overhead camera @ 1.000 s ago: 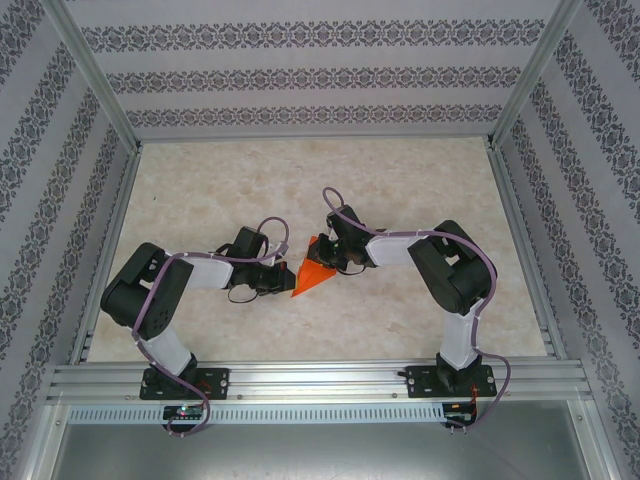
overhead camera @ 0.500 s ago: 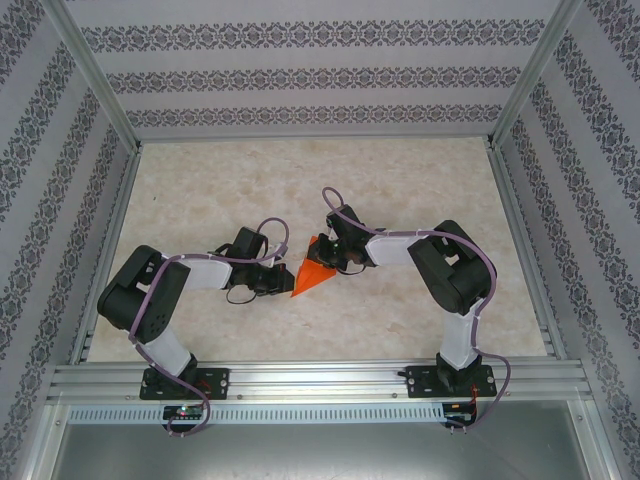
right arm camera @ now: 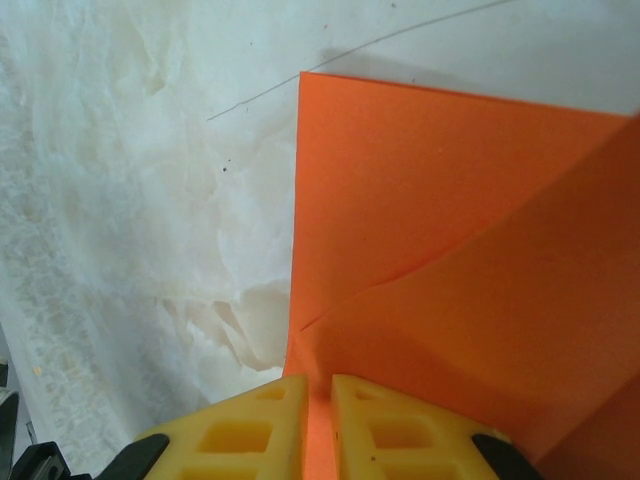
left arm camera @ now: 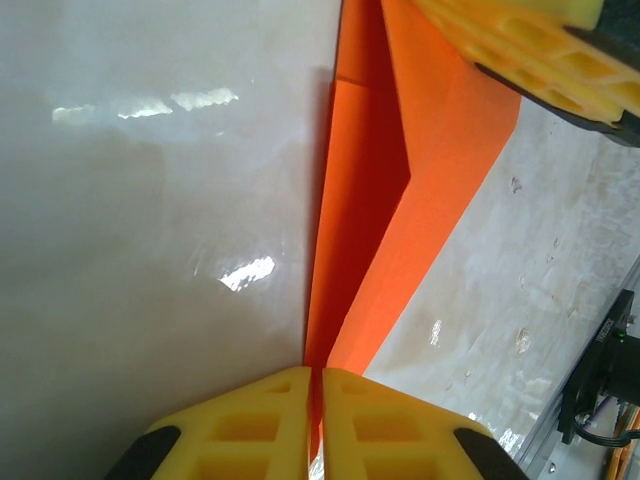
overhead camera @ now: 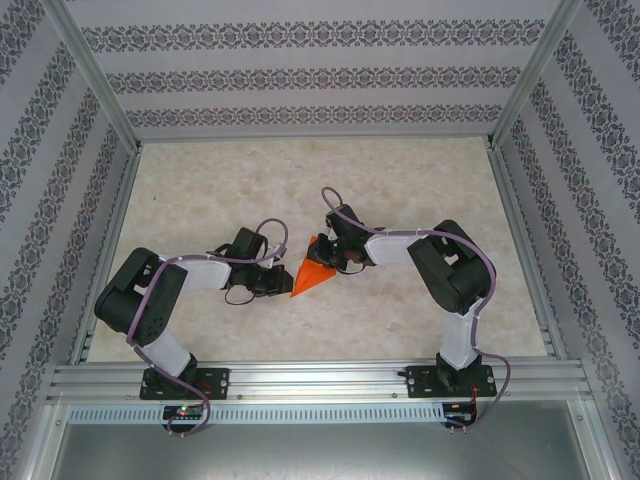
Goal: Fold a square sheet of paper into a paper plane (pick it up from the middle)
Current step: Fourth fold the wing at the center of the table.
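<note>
Top external view: folded orange paper lies centred on the tabletop, long axis running 7 to 1 o'clock. Left tool pinches the 7 o'clock tip; right tool clamps the wide 1 o'clock end.

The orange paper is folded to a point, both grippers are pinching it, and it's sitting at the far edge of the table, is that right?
Not quite. The orange paper sits near the middle of the table, not at its far edge, as the top external view shows. The rest holds: it is folded to a point, and the left gripper and right gripper each pinch it.
</note>
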